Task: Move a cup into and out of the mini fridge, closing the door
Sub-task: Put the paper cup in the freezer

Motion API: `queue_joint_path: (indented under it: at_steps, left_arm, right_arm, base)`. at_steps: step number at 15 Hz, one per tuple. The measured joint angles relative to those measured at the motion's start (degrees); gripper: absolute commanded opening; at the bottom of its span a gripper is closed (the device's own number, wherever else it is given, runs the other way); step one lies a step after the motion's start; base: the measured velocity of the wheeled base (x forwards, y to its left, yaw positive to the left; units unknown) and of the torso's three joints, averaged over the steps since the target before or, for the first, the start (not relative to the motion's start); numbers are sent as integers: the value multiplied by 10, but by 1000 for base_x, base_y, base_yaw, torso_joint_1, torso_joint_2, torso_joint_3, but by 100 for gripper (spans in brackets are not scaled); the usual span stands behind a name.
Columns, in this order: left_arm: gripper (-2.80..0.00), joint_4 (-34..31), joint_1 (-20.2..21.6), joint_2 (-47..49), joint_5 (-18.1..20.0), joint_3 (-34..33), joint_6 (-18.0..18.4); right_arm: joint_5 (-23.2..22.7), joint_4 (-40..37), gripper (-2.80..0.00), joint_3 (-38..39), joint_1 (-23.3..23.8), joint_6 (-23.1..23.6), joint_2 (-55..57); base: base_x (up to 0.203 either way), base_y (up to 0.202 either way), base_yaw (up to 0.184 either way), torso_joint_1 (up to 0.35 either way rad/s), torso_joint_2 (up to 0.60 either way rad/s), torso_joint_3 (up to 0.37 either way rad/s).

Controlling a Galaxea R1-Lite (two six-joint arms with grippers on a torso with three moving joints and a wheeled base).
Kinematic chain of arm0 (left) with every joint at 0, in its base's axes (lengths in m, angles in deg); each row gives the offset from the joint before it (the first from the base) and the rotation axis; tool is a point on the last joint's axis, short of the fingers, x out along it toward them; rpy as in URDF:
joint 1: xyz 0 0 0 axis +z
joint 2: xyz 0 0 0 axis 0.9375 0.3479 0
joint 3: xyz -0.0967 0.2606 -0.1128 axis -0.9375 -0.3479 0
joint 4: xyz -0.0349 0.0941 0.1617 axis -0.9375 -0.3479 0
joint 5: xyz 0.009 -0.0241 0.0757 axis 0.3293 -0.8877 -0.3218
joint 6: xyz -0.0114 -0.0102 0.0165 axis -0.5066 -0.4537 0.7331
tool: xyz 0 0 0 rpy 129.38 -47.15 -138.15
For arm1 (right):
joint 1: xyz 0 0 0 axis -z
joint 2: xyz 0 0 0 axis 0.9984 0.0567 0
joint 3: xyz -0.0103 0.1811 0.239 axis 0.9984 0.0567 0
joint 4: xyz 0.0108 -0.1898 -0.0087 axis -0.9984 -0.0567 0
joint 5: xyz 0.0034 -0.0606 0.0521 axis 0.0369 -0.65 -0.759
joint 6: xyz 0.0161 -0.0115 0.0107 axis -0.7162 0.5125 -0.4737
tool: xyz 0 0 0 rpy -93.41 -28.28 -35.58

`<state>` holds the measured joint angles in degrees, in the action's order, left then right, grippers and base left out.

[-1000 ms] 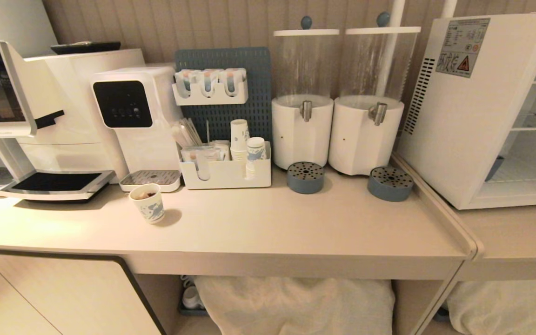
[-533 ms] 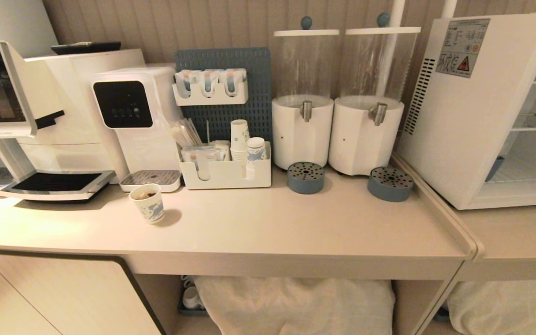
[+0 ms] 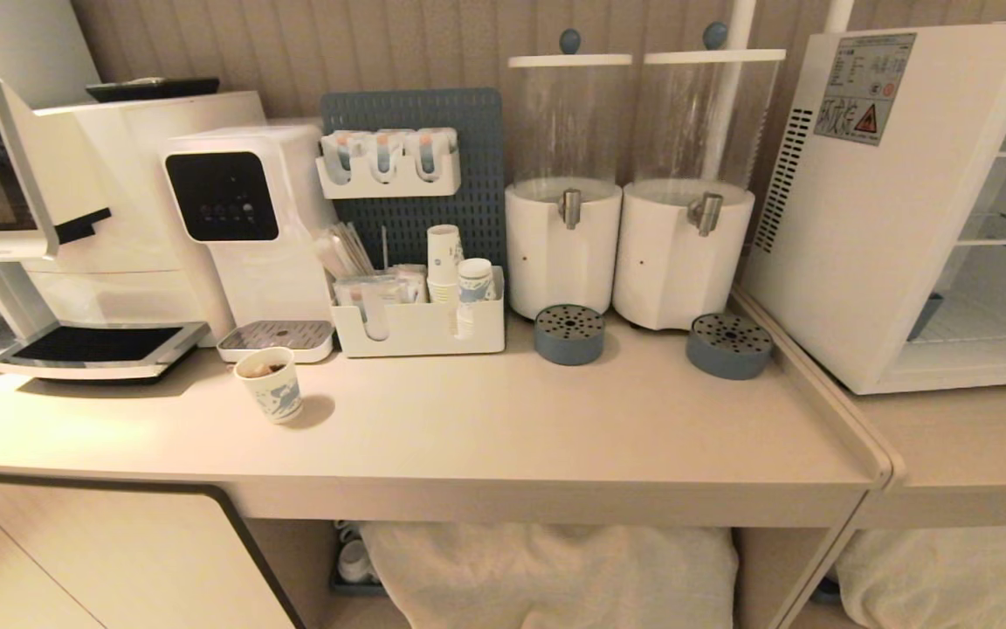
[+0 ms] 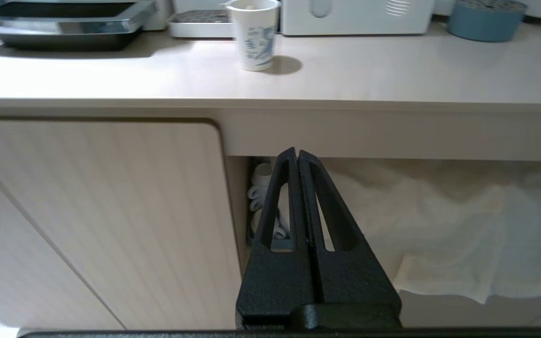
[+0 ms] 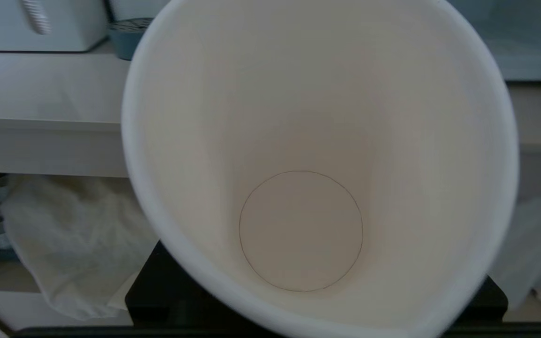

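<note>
My right end effector (image 5: 315, 300) is clamped on the cup (image 5: 317, 141), held below the table's (image 5: 40, 94) front edge. Empty paper: light, crushable, so I'd grip its sidewall gently. My left end effector (image 4: 297, 157) hangs together, idle.

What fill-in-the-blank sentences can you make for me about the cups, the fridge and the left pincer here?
1. The left pincer is ___.
2. The cup filling the right wrist view is ___ inside.
3. The fridge stands ___.
4. The stained cup stands on the ___.
Missing words: shut; empty; closed; counter.
</note>
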<state>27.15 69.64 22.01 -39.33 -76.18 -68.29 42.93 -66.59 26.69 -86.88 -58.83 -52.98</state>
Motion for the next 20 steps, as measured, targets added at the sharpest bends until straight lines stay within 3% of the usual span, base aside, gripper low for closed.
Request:
queue_joint_path:
  at_steps: [20]
  left_arm:
    - [-280, 0, 1, 0, 0, 0, 0]
  right_arm:
    - [-1, 1, -280, 0, 0, -3, 0]
  base:
    - [0, -188, 1, 2, 1, 2]
